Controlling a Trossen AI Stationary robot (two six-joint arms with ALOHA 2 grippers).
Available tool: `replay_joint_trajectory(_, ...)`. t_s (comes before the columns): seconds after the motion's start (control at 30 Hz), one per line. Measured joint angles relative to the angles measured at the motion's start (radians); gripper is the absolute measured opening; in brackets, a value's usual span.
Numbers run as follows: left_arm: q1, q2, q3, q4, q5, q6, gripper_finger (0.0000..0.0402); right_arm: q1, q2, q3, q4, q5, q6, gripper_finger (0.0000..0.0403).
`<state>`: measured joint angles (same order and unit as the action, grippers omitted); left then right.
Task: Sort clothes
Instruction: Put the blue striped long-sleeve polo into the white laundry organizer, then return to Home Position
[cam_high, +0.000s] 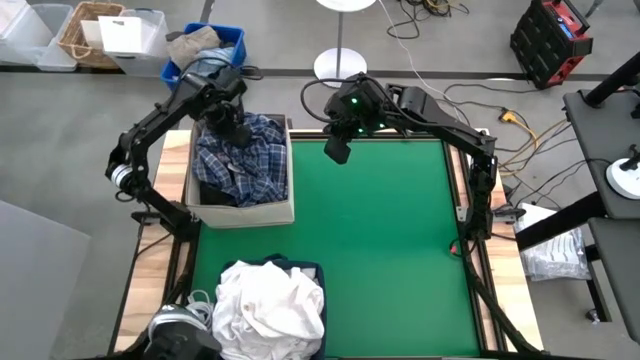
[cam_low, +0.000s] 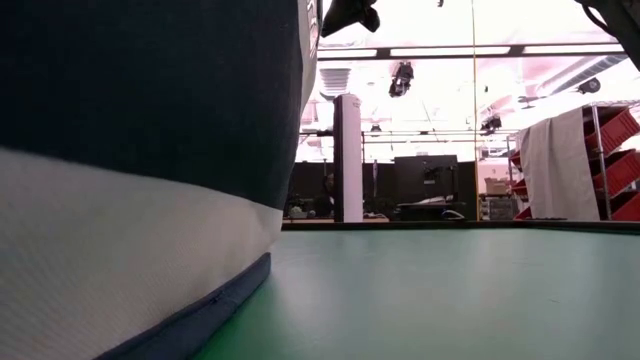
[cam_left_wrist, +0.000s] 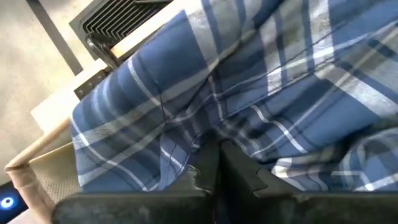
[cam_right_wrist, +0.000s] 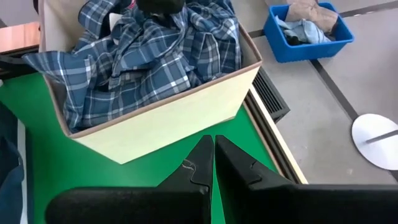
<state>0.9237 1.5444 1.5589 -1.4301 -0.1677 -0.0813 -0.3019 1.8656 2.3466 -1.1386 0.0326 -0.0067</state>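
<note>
Plaid cloth in blue and white fills the beige fabric box (cam_high: 240, 205) at the far left corner of the green bench (cam_high: 380, 240), and every place below is told from that box. From the high view, the left claw (cam_high: 228, 127) sits down in the box on the plaid shirt (cam_high: 245, 160), while the right claw (cam_high: 338, 150) hangs just beside the box, over the green mat; a heap of white clothes (cam_high: 270, 305) lies in a dark bin well nearer the camera than the box, and a blue tub (cam_high: 232, 42) of tan and pale-blue cloth stands on the floor beyond it. The low view shows a dark and white fabric wall (cam_low: 140, 200) close up, bare green mat and the room beyond, nothing of the box. The left wrist view shows the left claw (cam_left_wrist: 219, 163) with its fingers drawn together on a fold of the plaid shirt (cam_left_wrist: 261, 81); I judge the shirt is being laid into the box, so the fingers should part fully and lift straight up so no sleeve trails out over the rim. The right wrist view shows the right claw (cam_right_wrist: 213, 163) closed and holding nothing, above the mat beside the box (cam_right_wrist: 174, 118). No brand, label or writing can be read in any view.
</note>
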Motion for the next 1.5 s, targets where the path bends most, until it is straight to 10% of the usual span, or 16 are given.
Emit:
replay_joint_trajectory(0.6, -0.026, -0.099, 0.338, -0.123, 0.049, -0.068, 0.0000, 0.000, -0.016, -0.001, 0.022, 0.044, -0.041, 0.0009)
replay_joint_trajectory(0.83, -0.295, -0.261, 0.429, 0.110, 0.055, -0.025, 0.0000, 0.000, -0.136, -0.020, 0.115, -0.165, -0.200, 0.0009)
replay_joint_trajectory(1.03, -0.737, -0.491, 0.215, 0.580, 0.039, 0.060, 0.0000, 0.003, -0.324, -0.237, 0.268, -0.294, -0.261, 0.0009)
replay_joint_trajectory(1.23, -1.101, -0.647, -0.132, 0.879, -0.283, 0.090, 0.0000, 0.027, -0.581, -0.640, 0.532, -0.328, -0.266, 0.0009)
replay_joint_trajectory(1.5, -1.246, -0.707, -0.408, 1.032, -0.443, 0.010, 0.0000, 0.060, -0.780, -0.901, 0.618, -0.292, -0.069, 0.0009)
